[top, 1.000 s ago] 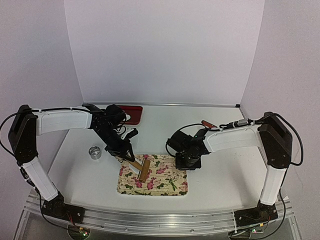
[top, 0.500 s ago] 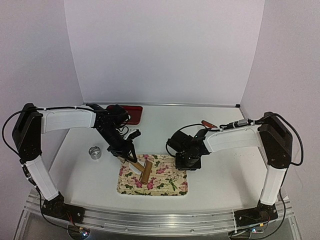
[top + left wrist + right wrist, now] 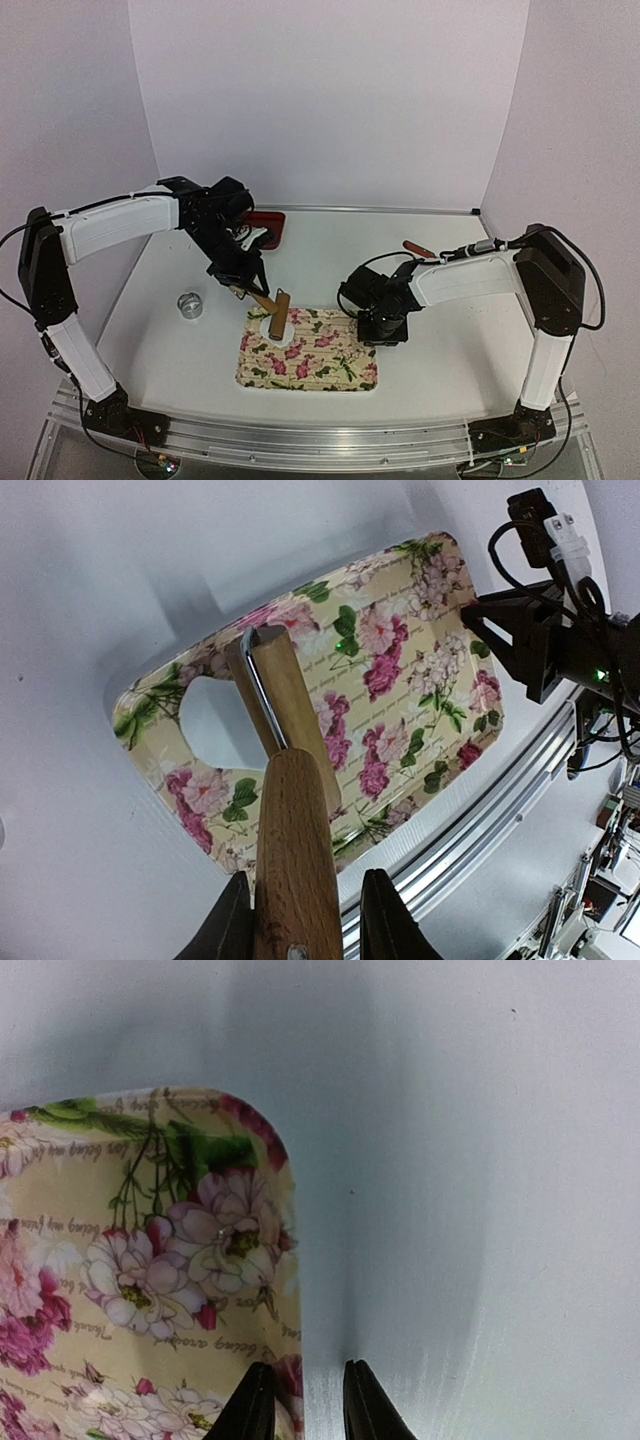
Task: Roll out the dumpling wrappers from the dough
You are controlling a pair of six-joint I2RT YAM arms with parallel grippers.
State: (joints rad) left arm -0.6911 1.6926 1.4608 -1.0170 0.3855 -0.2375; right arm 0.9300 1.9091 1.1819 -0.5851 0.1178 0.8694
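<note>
Cream floral tray (image 3: 330, 365): rim between right gripper (image 3: 307, 1372) fingers, gap narrow, clamp unconfirmed; steady it first. Wooden roller (image 3: 285, 710) handle pinched in left gripper (image 3: 305, 880); press level, short strokes. White dough wrapper (image 3: 220, 725) ahead of left fingers, at roller head: flat, roundish, no clear long axis.

Left claw (image 3: 305, 900) and right claw (image 3: 307, 1380), both black, tip white-shelled arms (image 3: 115, 222) with black joints, cables.
</note>
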